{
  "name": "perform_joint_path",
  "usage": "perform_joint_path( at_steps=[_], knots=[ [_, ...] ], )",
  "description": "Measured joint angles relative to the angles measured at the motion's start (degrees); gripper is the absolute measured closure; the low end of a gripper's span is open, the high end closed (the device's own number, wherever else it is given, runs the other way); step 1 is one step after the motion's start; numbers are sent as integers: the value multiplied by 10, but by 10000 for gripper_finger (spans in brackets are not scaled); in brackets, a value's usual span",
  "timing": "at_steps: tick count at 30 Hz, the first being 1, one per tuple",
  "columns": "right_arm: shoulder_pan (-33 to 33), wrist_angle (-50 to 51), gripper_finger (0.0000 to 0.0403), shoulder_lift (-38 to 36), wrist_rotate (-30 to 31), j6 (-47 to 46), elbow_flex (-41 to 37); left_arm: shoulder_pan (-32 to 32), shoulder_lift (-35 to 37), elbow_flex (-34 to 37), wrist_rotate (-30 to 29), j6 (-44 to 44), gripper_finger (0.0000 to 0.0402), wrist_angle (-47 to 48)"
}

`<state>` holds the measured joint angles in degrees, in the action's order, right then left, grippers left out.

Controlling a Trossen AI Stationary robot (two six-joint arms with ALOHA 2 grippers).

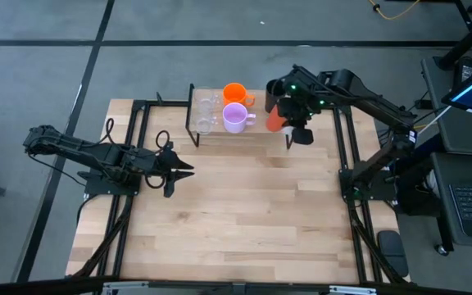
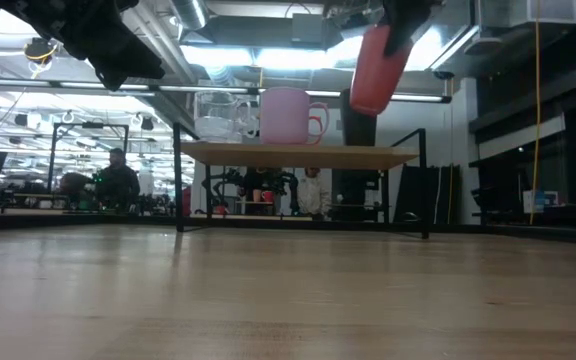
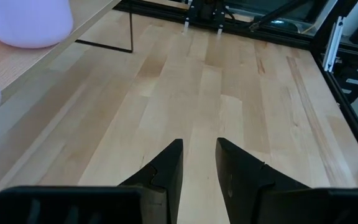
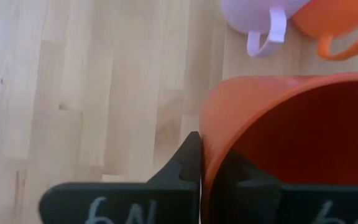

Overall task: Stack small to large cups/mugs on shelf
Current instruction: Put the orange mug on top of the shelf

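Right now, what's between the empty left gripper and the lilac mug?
Only bare tabletop; the left wrist view shows nothing between left gripper and lilac mug.

Arm and tool status: right arm raised and gripping, left arm idle.

The right arm reaches forward from its base at the counter's right edge, elbow bent; its tool (image 1: 289, 115) is clamped on the rim of the red-orange cup (image 2: 375, 68), holding it tilted in the air. The left arm is held up and extended toward the counter's middle; its tool (image 1: 185, 170) has fingers (image 3: 166, 174) parted, holding nothing.
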<state>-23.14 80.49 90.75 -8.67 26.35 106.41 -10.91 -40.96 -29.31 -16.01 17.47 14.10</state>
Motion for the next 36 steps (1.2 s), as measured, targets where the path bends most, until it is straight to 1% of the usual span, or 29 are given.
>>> perform_joint_path(
  at_steps=[6, 9, 15, 23, 27, 36],
  knots=[
    [0, -3, 391, 20, 1, -5, 0, 0, 0, 0, 0, 0, 312, 0],
    [0, -18, 391, 22, 14, -7, 0, 0, 0, 0, 0, 0, 312, 0],
    [0, -15, 391, 23, 15, -7, 0, 0, 0, 0, 0, 0, 312, 0],
    [0, -14, 391, 47, 16, -8, 0, 0, 0, 0, 0, 0, 312, 0],
    [-4, -14, 391, 49, 46, -8, 0, 0, 0, 0, 0, 0, 312, 0],
    [-11, 4, 393, 62, 35, -23, 0, 0, 0, 0, 0, 0, 312, -1]
  ],
)
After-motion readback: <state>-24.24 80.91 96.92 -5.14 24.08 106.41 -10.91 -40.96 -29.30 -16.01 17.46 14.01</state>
